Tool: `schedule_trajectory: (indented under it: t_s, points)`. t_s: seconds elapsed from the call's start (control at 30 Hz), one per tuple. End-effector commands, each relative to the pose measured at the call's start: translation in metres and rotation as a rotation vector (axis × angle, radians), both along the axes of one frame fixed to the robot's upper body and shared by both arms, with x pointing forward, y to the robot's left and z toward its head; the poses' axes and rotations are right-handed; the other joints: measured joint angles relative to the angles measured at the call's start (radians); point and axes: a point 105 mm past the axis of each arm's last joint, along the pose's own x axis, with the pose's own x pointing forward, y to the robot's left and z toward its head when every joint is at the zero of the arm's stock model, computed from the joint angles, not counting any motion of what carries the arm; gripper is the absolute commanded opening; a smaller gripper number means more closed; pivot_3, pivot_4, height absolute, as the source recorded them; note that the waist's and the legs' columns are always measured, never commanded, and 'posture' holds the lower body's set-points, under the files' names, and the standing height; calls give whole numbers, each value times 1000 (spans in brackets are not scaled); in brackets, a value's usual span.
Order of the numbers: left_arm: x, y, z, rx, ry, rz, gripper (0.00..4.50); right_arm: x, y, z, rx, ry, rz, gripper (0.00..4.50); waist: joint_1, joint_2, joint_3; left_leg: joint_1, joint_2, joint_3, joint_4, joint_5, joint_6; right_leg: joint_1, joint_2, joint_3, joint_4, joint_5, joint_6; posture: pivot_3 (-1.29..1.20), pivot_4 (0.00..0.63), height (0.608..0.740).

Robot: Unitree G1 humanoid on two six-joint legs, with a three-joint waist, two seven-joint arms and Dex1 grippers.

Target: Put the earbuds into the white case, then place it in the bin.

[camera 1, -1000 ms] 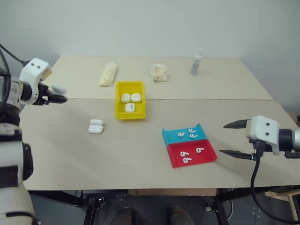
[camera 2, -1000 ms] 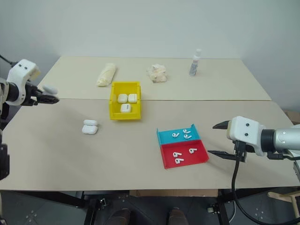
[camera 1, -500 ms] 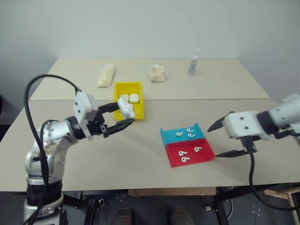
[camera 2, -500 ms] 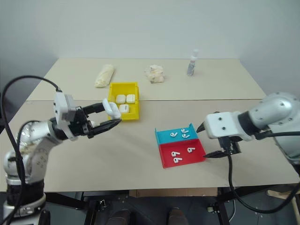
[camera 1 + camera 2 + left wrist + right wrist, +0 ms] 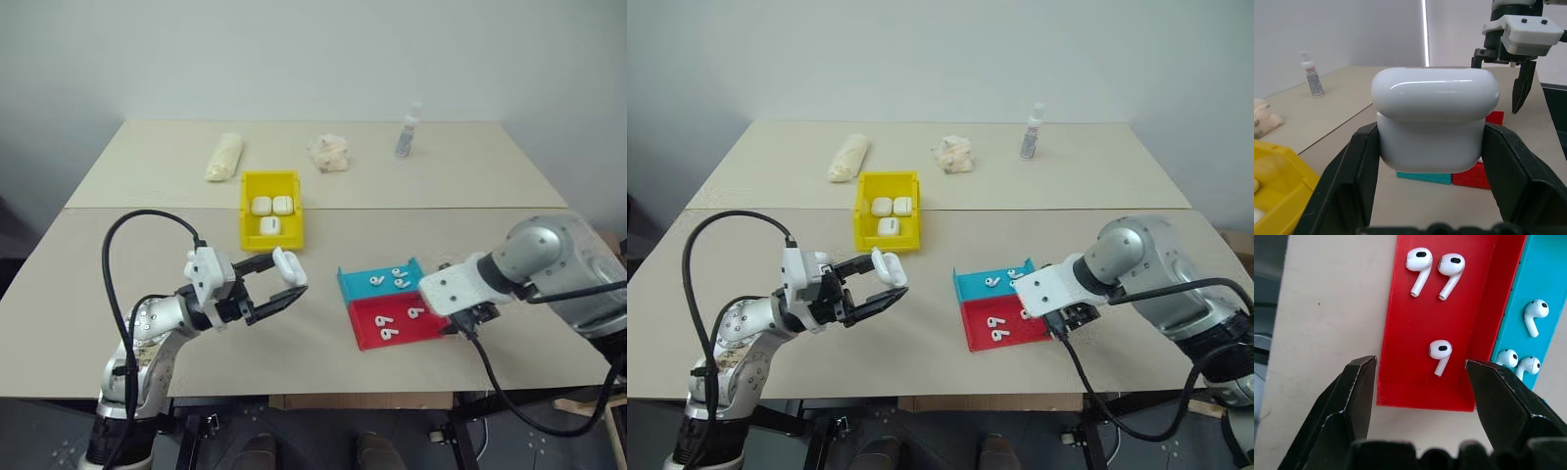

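I take the yellow bin as my landmark. It sits on the tabletop across the seam, and three white closed cases lie inside it.

My left end effector hangs in front of the bin, nearer to me, above the tabletop. Its two black fingers are clamped on the white case. In the left wrist view the case has its lid open, and the pads press on the two sides of the lower body.

To the right of the bin and nearer to me lie two shallow trays, touching each other. The teal tray is the one closer to the bin's level; the red tray is on its near side. Three of the earbuds lie in the red tray: two side by side, one apart. Three more earbuds lie in the teal tray.

My right end effector points down over the right end of the red tray. Its fingers stand wide apart and hold nothing; the single earbud lies between them in the right wrist view.

Beyond the bin, on the far half of the tabletop, are a pale wrapped packet, a crumpled pale lump and a small clear bottle.
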Motion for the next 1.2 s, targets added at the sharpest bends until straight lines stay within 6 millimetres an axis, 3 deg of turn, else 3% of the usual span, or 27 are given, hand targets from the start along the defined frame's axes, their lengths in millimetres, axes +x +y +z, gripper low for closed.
schedule_trajectory:
  t_s: [0.03, 0.17, 0.3, 0.57, 0.67, 1.2]
  points:
    - [-5, -5, 7, -4, -35, 3, 2792, 8, 5, 1, 5, -62, -2, 3350, -1, 0, 0, 0, 0, 0, 0, 0, 0, 0, 0, 0, 0, 0, 0, 0, 150, 740]
    - [-4, -5, 7, 2, -26, 22, 2792, 7, 10, -5, -12, -50, 25, 3350, -1, 0, 0, 0, 0, 0, -1, 0, 0, 0, 0, 0, 0, 0, 0, 0, 150, 740]
    - [-6, -7, 7, 5, -21, 20, 2792, 6, 10, -10, -15, -38, 20, 2587, -1, 0, 0, 0, 0, 0, -1, 0, 0, 0, 0, 0, 0, 0, 0, 0, 150, 740]
    - [-4, -8, 10, 3, -22, 37, 2792, 18, 7, -19, -30, -91, -20, 2587, -1, 0, 0, 0, 0, 0, -1, 0, 0, 1, 0, 0, -5, 0, 0, 0, 150, 740]
    - [-3, -8, 9, 15, -20, 39, 2792, 17, 7, -21, -34, -86, -18, 2002, -1, 0, 0, 0, 0, 0, -2, 0, 0, 0, 0, 0, -6, 0, 0, 0, 150, 740]
    - [-3, -9, 10, 27, -21, 40, 2792, 25, 9, -28, -24, -114, -33, 2002, -1, 0, 0, 0, 0, 0, -2, 0, 0, 1, 0, 0, -6, 0, 0, 0, 150, 740]
